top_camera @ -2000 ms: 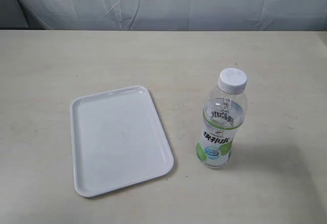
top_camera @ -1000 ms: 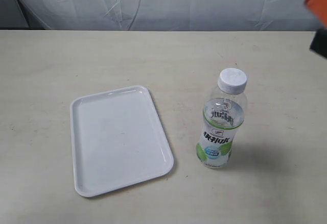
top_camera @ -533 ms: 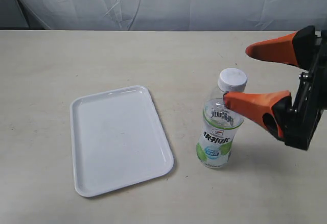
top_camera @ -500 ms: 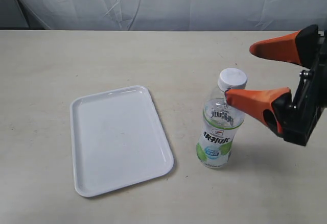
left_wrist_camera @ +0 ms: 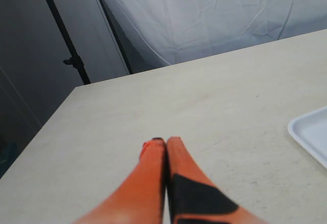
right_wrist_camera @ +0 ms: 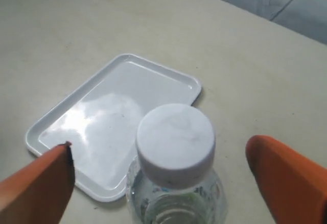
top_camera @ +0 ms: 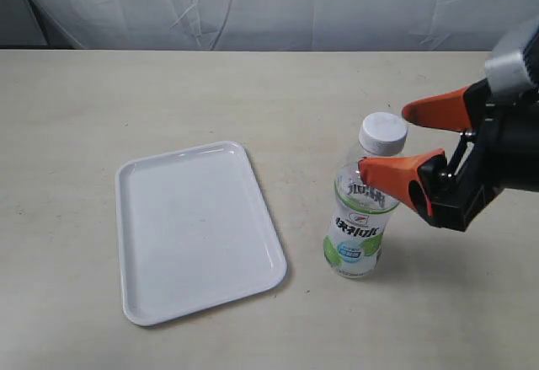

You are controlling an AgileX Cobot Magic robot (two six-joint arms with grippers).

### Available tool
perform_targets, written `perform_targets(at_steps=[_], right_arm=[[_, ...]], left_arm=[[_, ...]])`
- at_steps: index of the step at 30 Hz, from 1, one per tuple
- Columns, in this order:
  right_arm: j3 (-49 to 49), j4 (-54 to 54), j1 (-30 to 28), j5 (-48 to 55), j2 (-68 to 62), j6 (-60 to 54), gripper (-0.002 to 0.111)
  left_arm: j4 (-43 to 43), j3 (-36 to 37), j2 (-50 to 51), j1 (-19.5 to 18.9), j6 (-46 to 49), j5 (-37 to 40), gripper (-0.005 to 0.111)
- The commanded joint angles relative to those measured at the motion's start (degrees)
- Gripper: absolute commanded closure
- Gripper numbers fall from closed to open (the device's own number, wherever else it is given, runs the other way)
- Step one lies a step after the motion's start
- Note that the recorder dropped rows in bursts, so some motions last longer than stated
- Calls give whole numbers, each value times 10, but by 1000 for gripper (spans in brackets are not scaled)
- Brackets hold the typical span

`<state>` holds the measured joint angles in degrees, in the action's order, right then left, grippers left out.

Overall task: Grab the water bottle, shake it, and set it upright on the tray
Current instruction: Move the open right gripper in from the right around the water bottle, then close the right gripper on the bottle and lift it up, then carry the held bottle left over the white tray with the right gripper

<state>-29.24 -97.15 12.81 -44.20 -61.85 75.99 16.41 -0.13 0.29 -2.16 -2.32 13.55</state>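
Exterior high over table [top_camera: 253, 92], right wrist close above water bottle [right_wrist_camera: 176, 137], left wrist low, all sharing tray [top_camera: 198, 227]

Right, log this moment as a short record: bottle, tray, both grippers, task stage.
bottle: water bottle upright on the table, capped, beside the tray but apart from it
tray: tray flat on the table, bottle not on it
right gripper: right gripper open, one finger on each side of the bottle's top; the right wrist view shows gaps on both sides
left gripper: left gripper shut, holding nothing, above the table near a tray corner
task stage: bottle not yet gripped
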Motion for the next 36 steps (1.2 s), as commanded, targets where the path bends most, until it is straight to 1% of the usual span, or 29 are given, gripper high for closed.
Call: perform_targets(at_steps=[1, 6, 14, 16, 17, 18, 19, 20, 23, 24, 25, 27, 31, 34, 36], right_arm=[[2, 25, 25, 15, -51, -39, 19], [2, 57, 49, 44, -111, -92, 19], [2, 93, 51, 65, -185, -130, 19], [2, 112, 51, 65, -199, -136, 21], [2, 120, 51, 65, -206, -141, 25], [2, 126, 51, 65, -211, -147, 33], [2, 130, 51, 65, -216, -146, 44], [2, 131, 51, 65, -219, -146, 58], [2, 131, 51, 58, -220, -146, 109], [2, 139, 51, 53, -217, -143, 106], [2, 144, 51, 45, -215, -143, 106], [2, 157, 51, 27, -203, -143, 108], [-19, 179, 51, -73, -150, -143, 109], [-43, 243, 51, -130, -95, -143, 109], [-58, 299, 55, -120, -58, -144, 109]], left_arm=[[1, 1, -3, 0, -3, 1, 107], [1, 1, -3, 0, -2, 1, 107], [1, 1, -3, 0, -3, 1, 107], [1, 1, -3, 0, -3, 1, 107], [1, 1, -3, 0, -3, 1, 107], [1, 1, -3, 0, -3, 1, 107], [1, 1, -3, 0, -3, 1, 107], [1, 1, -3, 0, -3, 1, 107], [1, 1, -3, 0, -2, 1, 107], [1, 1, -3, 0, -2, 1, 107], [1, 1, -3, 0, -2, 1, 107], [1, 1, -3, 0, -2, 1, 107], [1, 1, -3, 0, -3, 1, 107], [1, 1, -3, 0, -3, 1, 107], [1, 1, -3, 0, -3, 1, 107]])
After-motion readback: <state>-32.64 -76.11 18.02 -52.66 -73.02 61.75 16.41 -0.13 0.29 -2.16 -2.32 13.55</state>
